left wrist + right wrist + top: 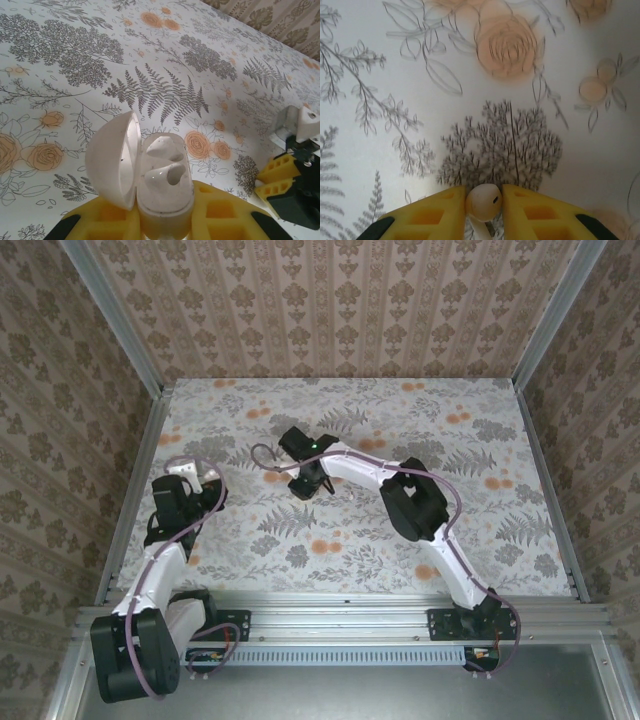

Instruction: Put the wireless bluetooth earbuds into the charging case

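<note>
Two arms stand over the floral table (400, 540) in the top external view. The left gripper (195, 478) sits close to the left edge of the table, and the right gripper (303, 488) reaches out to the middle, its fingers pointing down at the surface. The two are well apart, and from this height what either one holds is too small to make out. On the left wrist camera, the charging case (165, 192) stands upright, clamped at its base between the two yellow fingers (100, 217) of the left gripper. Its round lid is swung open to the left, so the inside faces the camera. Two glossy white moulded shapes show inside, one behind the other, but I cannot tell whether either is a seated earbud or a bare well. At the right edge of the same view the yellow tips and black body of the right gripper hang just above the table. On the right wrist camera, that gripper's yellow fingers are closed on one earbud (482, 201). Its rounded pale head is pinched between the tips and its stem runs down between them, with grey printed foliage and an orange rose on the table beyond.
</note>
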